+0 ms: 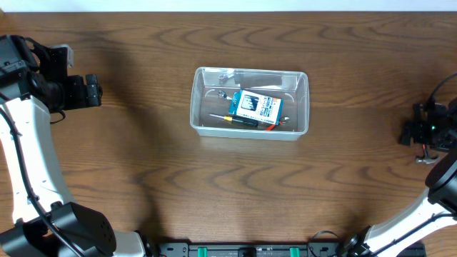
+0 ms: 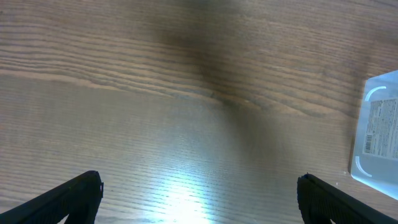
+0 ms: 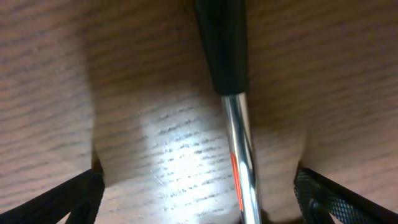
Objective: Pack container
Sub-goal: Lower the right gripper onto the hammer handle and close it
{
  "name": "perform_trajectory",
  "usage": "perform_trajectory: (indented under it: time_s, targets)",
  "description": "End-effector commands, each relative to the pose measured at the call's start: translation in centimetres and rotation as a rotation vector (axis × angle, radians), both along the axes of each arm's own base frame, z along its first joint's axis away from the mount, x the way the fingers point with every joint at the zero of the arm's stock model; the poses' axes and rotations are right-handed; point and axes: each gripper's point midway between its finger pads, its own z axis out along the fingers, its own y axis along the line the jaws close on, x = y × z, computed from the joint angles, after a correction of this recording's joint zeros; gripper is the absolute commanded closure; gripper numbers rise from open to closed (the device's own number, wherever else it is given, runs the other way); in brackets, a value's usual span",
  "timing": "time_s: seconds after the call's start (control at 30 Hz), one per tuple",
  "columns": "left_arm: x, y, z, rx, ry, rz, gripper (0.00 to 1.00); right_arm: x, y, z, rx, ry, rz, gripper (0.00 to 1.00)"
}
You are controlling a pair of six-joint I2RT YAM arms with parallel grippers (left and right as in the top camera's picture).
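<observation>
The clear plastic container (image 1: 201,100) sits at the table's middle. It holds a small blue-and-white box (image 1: 255,107), a thin dark-handled tool (image 1: 232,119) and other small items. Its end shows at the right edge of the left wrist view (image 2: 378,134). My left gripper (image 1: 94,91) is open and empty at the far left, over bare wood (image 2: 199,200). My right gripper (image 1: 413,133) is at the far right, open and low over the table (image 3: 199,199). A tool with a black handle (image 3: 222,43) and a chrome shaft (image 3: 239,137) lies between its fingers, not gripped.
The wooden table (image 1: 143,178) stretches around the container. A pale strip runs along the table's far edge (image 1: 228,5). The arm bases stand at the front edge (image 1: 250,250).
</observation>
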Motion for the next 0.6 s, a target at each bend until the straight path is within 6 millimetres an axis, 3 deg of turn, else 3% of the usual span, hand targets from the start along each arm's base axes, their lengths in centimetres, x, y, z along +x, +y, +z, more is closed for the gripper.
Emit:
perform_trajectory:
  time_s: [0.0,0.2,0.47,0.57]
  targets:
    - [0.10,-0.21,-0.52,-0.012,0.010,-0.011,0.02,-0.27,0.20,-1.97,0.034,0.024,0.020,0.01]
    - [0.10,-0.21,-0.52,-0.012,0.010,-0.011,0.02,-0.22,0.53,-2.23,0.052,0.022,0.024,0.08]
    - [0.10,-0.21,-0.52,-0.012,0.010,-0.011,0.02,-0.30,0.58,-2.23,0.055,0.025,0.022,0.38]
    - [0.10,-0.21,-0.52,-0.012,0.010,-0.011,0.02,-0.29,0.58,-2.23,0.056,0.024,0.001,0.43]
